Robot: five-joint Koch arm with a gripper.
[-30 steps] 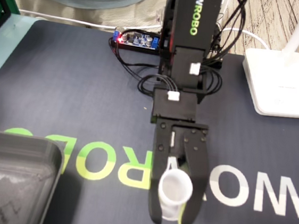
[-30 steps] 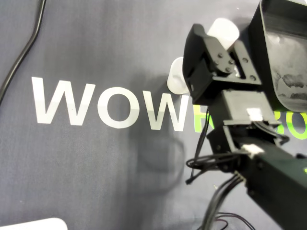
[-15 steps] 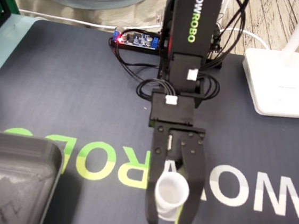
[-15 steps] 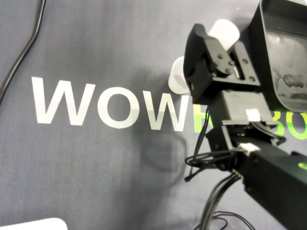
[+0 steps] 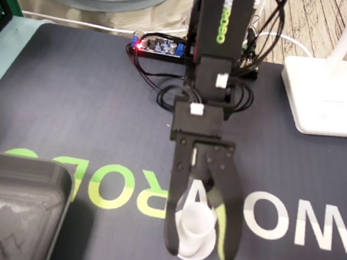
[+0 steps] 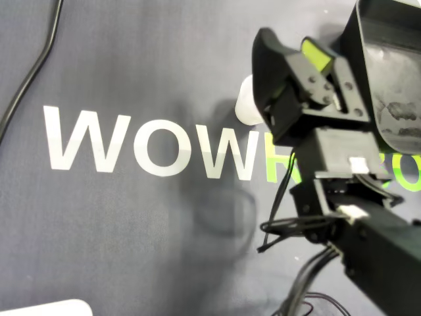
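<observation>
End effector open, jaws above the upright white cup; cup stands on the surface, toward the fixed view's bottom edge.

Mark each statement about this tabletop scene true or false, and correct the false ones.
1. The white cup stands below the jaws. True.
2. The cup sits inside the grey tray. False: it is on the dark mat, to the right of the tray in the fixed view.
3. A red light glows on the circuit board beside the arm's base. True.
4. The white lamp base is at the lower left of the fixed view. False: it is at the upper right.
5. The lettering on the mat is red. False: it is white and green.
</observation>
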